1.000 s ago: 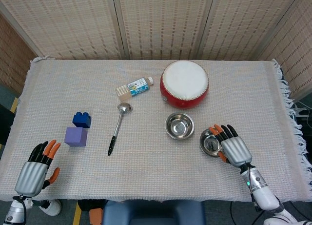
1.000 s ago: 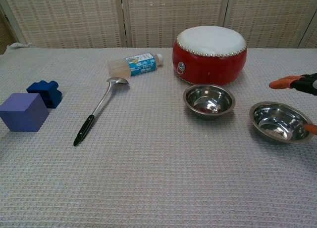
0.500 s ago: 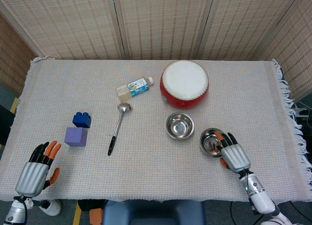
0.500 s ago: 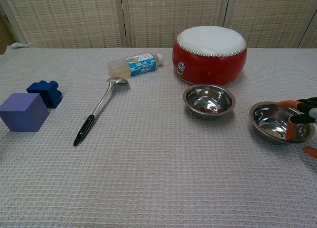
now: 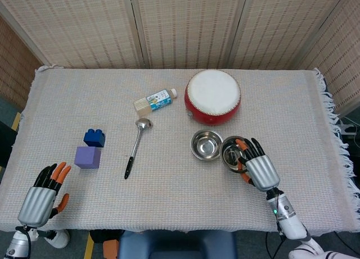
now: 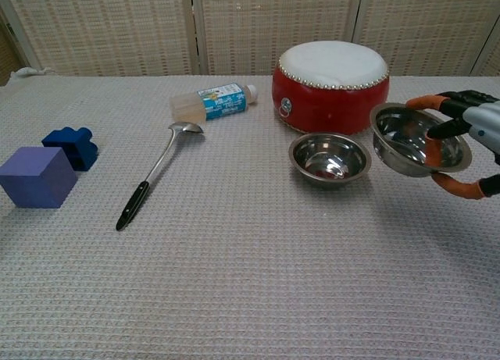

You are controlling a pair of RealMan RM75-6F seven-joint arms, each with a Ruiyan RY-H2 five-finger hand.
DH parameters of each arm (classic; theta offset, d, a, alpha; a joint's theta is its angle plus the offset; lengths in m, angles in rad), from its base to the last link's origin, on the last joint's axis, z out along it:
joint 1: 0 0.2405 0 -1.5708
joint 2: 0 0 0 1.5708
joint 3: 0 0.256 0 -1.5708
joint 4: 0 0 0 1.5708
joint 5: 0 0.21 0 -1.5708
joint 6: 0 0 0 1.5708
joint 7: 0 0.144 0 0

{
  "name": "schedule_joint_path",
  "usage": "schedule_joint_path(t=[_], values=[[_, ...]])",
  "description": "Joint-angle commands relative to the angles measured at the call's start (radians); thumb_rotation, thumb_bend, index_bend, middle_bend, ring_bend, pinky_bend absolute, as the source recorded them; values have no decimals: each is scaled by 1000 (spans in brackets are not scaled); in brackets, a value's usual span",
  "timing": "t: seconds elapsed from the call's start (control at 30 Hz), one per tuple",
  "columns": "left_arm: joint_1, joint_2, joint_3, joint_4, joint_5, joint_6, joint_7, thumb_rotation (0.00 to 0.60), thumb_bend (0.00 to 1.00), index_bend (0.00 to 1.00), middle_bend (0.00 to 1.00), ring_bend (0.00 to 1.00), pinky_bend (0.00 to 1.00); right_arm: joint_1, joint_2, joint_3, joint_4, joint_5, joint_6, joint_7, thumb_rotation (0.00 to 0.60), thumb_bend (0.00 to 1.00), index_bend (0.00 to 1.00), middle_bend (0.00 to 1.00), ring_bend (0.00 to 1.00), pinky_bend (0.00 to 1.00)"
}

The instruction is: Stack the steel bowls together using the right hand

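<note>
With the right hand [image 6: 461, 153] clamped on the lifted steel bowl [image 6: 412, 140], level it, centre it over the resting bowl [image 6: 329, 158] to its left, then lower gently.

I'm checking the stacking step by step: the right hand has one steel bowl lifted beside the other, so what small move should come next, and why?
Probably carry the held steel bowl a little further left until it is over the empty steel bowl on the table, then lower it in. The right hand holds it off the cloth, tilted, just right of that bowl, not yet above it.
</note>
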Motion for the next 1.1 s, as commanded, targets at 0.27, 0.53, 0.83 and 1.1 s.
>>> schedule_joint_path(t=[0.27,0.53,0.83,1.1], values=[[2,13,-5,1,-10,4,-28,600,449,0,0,0,97,237,-200,175,123,182,-279,-114,600,377,540,75,0,47],[5,23,-6,2,-15,7,-47,600,449,0,0,0,98,209,-128,130,28,207,-263,-189,600,304,4,5,0,27],[7,15,-1,1,-1,11,-19,600,450,0,0,0,98,-17,165,12,-259,146,13,-215,600,206,0,0,0,0],[6,-3,-7,8,-19,-4,20,600,448,0,0,0,98,-263,216,-88,-188,92,304,-110,600,206,0,0,0,0]])
